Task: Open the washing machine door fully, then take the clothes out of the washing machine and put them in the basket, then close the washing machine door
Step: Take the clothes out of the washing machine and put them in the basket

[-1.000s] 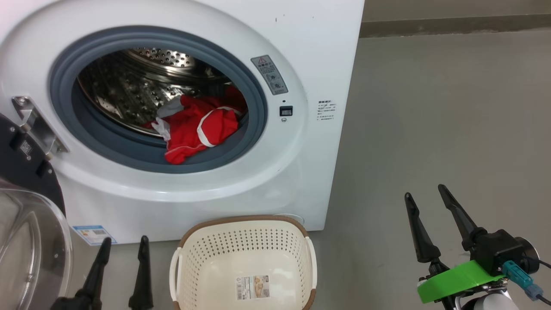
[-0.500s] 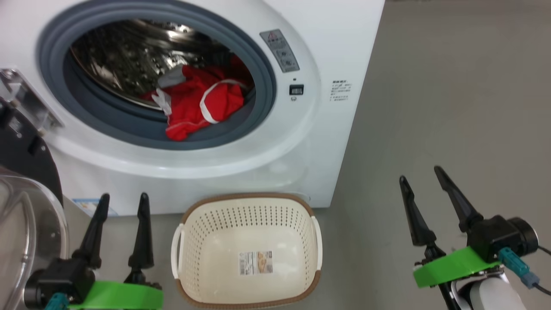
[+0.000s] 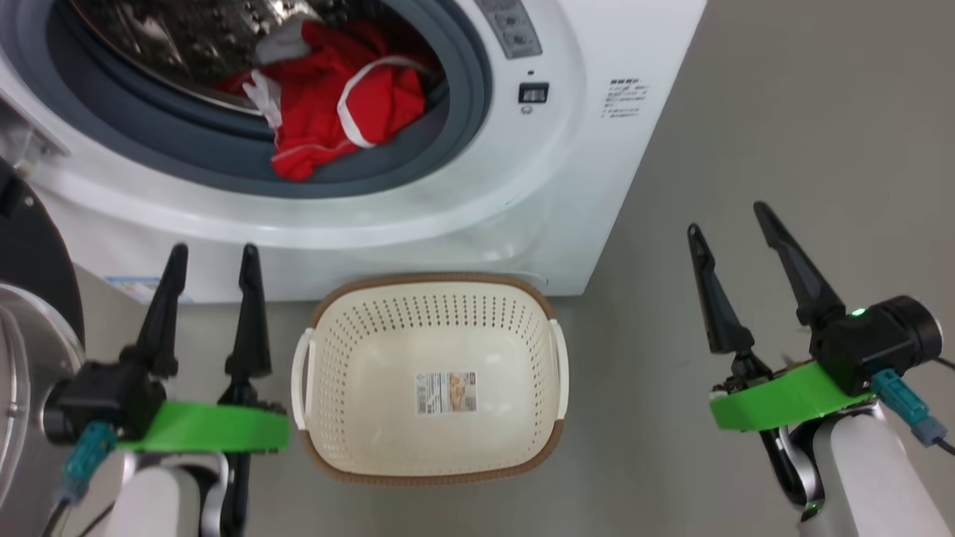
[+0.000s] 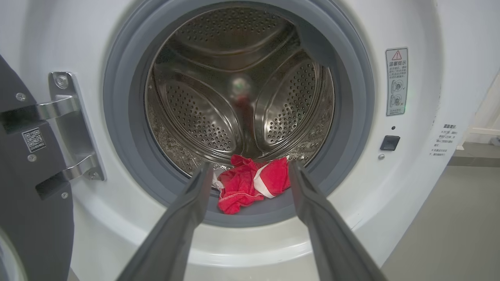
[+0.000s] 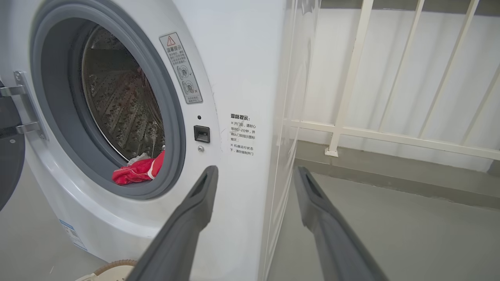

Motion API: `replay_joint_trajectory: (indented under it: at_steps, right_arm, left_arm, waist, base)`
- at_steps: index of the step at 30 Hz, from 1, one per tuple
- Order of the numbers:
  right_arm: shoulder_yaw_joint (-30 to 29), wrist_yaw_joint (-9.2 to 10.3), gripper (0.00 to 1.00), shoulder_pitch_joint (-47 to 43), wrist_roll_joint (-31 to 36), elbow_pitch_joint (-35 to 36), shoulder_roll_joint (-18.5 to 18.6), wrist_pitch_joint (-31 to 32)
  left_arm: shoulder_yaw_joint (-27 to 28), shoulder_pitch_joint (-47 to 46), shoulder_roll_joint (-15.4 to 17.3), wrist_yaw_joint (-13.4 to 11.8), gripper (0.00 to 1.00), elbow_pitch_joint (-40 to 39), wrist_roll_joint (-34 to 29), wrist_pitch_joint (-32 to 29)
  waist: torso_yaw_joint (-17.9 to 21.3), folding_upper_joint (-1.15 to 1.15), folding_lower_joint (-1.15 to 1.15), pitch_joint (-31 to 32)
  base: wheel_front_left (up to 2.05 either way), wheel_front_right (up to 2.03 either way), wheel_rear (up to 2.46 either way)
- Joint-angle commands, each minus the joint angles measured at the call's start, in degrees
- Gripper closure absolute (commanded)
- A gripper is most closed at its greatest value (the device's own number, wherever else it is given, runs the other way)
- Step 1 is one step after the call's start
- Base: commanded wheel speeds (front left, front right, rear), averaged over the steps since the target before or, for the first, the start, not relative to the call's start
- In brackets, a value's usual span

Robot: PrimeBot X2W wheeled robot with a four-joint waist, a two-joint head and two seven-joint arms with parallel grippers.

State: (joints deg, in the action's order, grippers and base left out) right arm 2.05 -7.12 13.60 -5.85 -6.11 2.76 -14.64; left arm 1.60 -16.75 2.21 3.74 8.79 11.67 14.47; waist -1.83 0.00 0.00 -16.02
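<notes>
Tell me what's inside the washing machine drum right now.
A heap of red clothes with white stripes lies at the front of the drum, spilling onto the grey rubber ring. The rest of the drum looks bare. Anything under the heap is covered.

I see the washing machine in glossy white, its drum shiny perforated steel behind a matt grey rubber ring; inside it, soft red cloth clothes; before it, a perforated plastic basket.

Drum mouth stood open; door hung aside at left.
The opening was free from the near side; the basket sat just in front of the washer, below it; bare floor lay free at right.
</notes>
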Motion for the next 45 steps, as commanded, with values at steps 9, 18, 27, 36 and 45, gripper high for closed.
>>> replay_joint_trajectory:
  at_steps: [9, 18, 27, 36, 45]
  right_arm:
    - [0.64, -0.36, 0.00, 3.18, 2.20, 2.99, 0.11, -0.36]
    - [0.59, -0.36, 0.00, 4.60, 2.61, 3.71, 0.11, -0.36]
    - [0.58, -0.36, 0.00, 5.82, 2.84, 4.08, 0.11, -0.36]
    - [0.56, -0.36, 0.00, 6.80, 3.20, 4.96, 0.11, -0.36]
    - [0.98, -0.36, 0.00, 7.85, 3.25, 5.36, 0.11, -0.36]
  left_arm:
    - [2.03, -11.36, 0.95, 0.74, 0.00, 4.00, 0.67, 0.52]
    - [3.23, -21.21, 2.71, 2.57, 0.00, 11.15, 3.48, 0.52]
    - [3.94, -30.00, 4.37, 2.94, 0.00, 18.45, 3.51, 0.52]
    - [2.09, -41.34, 6.00, 3.47, 0.00, 29.86, 6.29, -3.72]
    - [0.50, -51.33, 8.93, 3.50, 0.00, 41.52, 6.21, -10.57]
  waist:
    - [-0.66, 0.00, 0.00, -7.43]
    - [1.06, 0.00, 0.00, -11.84]
    - [2.67, 0.00, 0.00, -14.64]
    - [3.36, 0.00, 0.00, -17.98]
    - [4.36, 0.00, 0.00, -20.05]
  base:
    - [0.00, 0.00, 0.00]
    - [0.00, 0.00, 0.00]
    - [0.00, 0.00, 0.00]
    - [0.00, 0.00, 0.00]
    - [0.00, 0.00, 0.00]
